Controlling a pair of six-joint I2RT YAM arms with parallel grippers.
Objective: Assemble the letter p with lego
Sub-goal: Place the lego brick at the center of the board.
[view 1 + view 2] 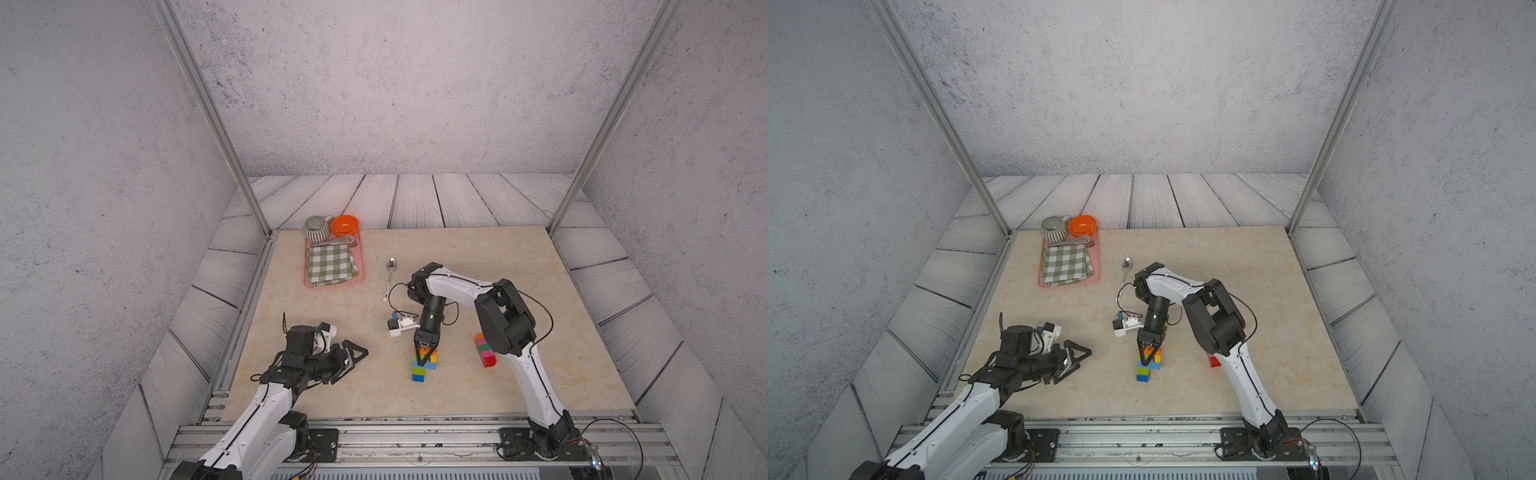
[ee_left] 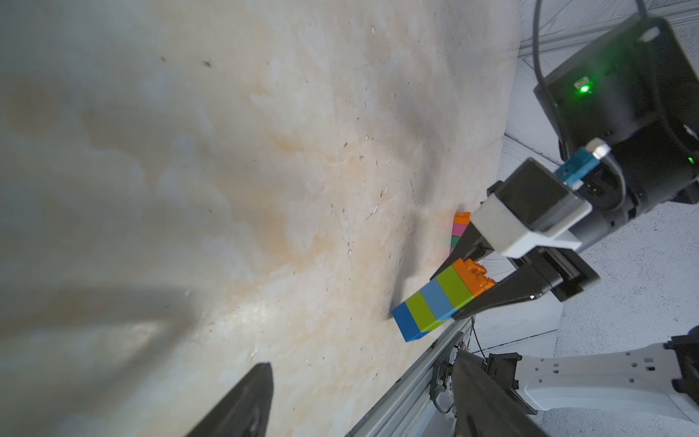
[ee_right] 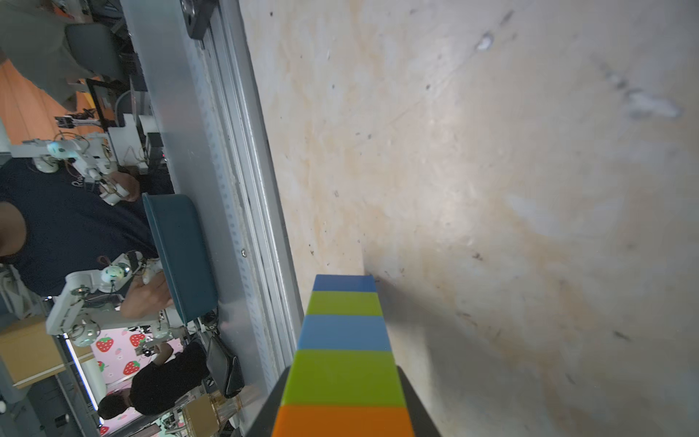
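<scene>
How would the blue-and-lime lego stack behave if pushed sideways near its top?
Likely to tip: the lego stack is leaning over in the right gripper. Probably stiff and light, being pressed-together plastic. Its smooth sides look slippery.

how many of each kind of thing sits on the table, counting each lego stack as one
lego stack: 2
spoon: 1
tray: 1
cup: 1
bowl: 1
checked cloth: 1
metal utensil on tray: 1
total: 8

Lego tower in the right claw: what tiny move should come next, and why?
Probably open the right gripper a little to let go of the striped lego tower: the right gripper is closed around its upper bricks, its blue base sits on the table, and the left gripper is open, apart.
</scene>
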